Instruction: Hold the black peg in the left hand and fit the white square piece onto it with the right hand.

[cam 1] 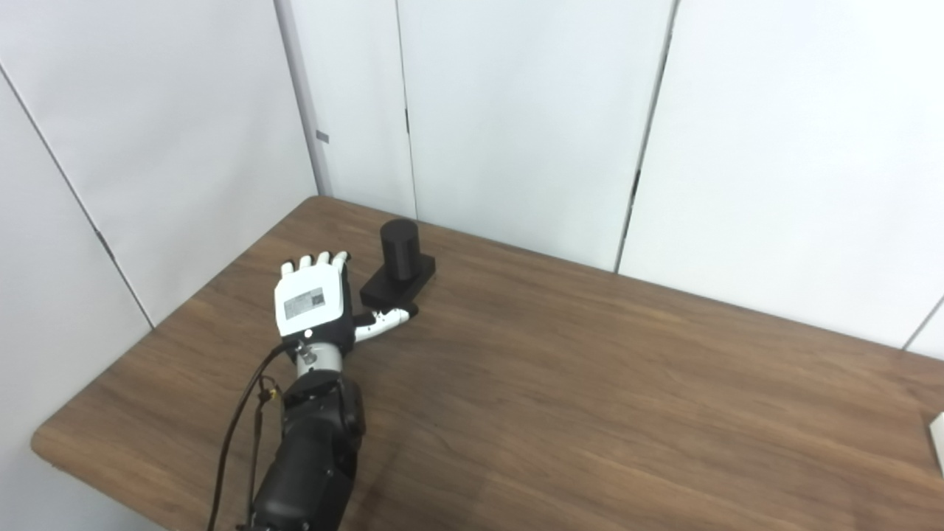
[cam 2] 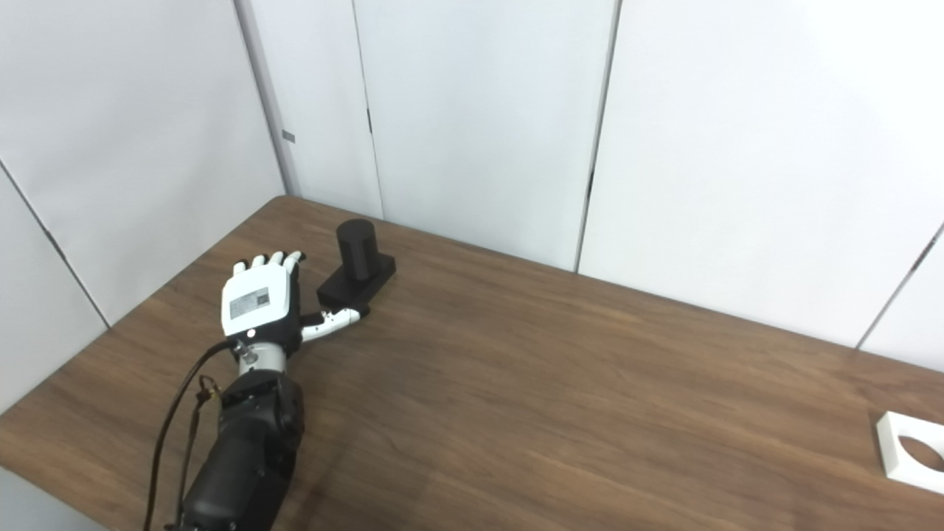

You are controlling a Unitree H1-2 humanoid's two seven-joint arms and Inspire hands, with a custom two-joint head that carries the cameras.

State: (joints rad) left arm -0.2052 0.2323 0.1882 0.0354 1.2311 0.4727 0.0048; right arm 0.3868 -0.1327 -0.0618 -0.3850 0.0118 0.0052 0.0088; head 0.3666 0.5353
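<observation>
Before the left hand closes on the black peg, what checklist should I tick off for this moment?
1. Black peg upright on its base: ok.
2. Left hand open, fingers apart beside the base: ok.
3. Thumb at the base's near edge; contact: cannot tell.
4. Peg grasped: not ok, not yet held.
5. White square piece flat on the table, hole unobstructed: ok.
6. Right hand ready: cannot tell, not in view.

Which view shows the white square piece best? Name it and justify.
The right eye view: the white square piece shows its round hole, lying on the table at the right edge. The left eye view catches only a sliver.
</observation>
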